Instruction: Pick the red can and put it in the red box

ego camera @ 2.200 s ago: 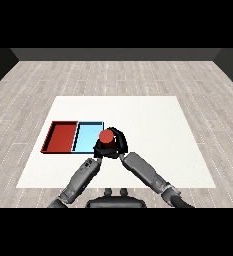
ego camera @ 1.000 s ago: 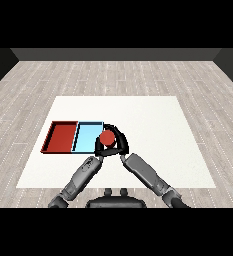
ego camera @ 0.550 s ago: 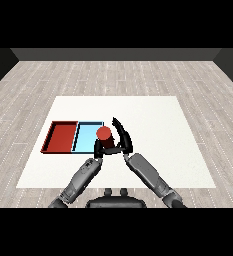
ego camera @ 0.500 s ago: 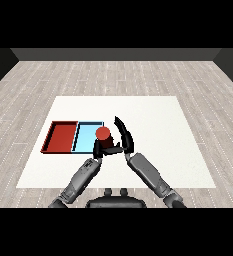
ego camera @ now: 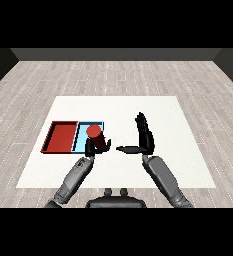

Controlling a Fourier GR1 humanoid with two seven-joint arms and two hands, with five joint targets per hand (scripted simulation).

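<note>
Red can now clamped in left hand alone, left of frame centre, at the right edge of the light blue tray. Right hand, against the can half a second ago, now well apart with fingers straight. Handover apparently done; carry leftward to red tray outstanding.

Lay white and square at the picture's middle: table, on grey plank floor stretching toward 12 o'clock to a dark wall. Sat at 9 o'clock on the table: blue tray, light in colour, long side running toward 12 o'clock, near the table's middle.
</note>
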